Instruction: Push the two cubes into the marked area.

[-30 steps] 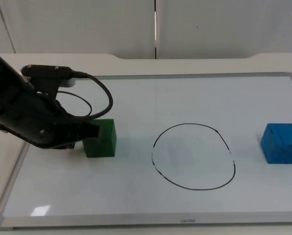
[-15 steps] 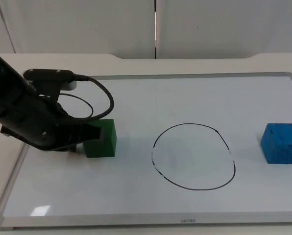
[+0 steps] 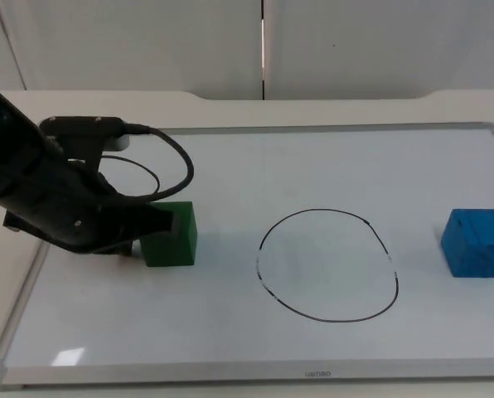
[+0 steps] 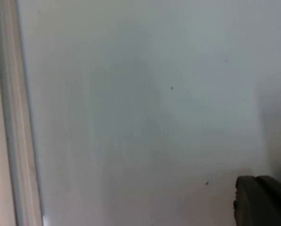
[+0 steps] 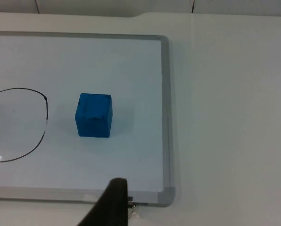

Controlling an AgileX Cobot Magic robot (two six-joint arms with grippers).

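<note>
- Whiteboard (image 3: 230,348) lies flat on the white counter (image 3: 230,104); its near frame edge runs closest to the camera.
- Marked area (image 3: 327,265), a hand-drawn black ring, sits about mid-board, slightly toward the near side. Nothing inside it yet.
- Green cube (image 3: 170,235) stands left of the ring, apart from it, with bare board between.
- Left pincer (image 3: 152,224) is just short of the cube's left face, low on the board. Its fingers are closed.
- Blue cube (image 3: 477,241) stands right of the ring, near the board's right frame, untouched.
- Right pincer (image 5: 113,202) hangs above the near right corner of the board, waiting; only one dark fingertip is visible, so its state cannot be told.
- Risk, my reading: contact looks set to fall on the far part of the green cube's left face. An off-centre shove could spin the cube or let it slip off toward the near side and miss the ring.
- Risk: too long a push would carry it across the ring and out the right side.
- Views: top view gives the cube, ring and arm together. Left wrist view gives bare board, the left frame strip and a fingertip. Right wrist view gives the blue cube (image 5: 94,115), the ring's right arc (image 5: 34,127) and the board's right frame, with open counter beyond.
</note>
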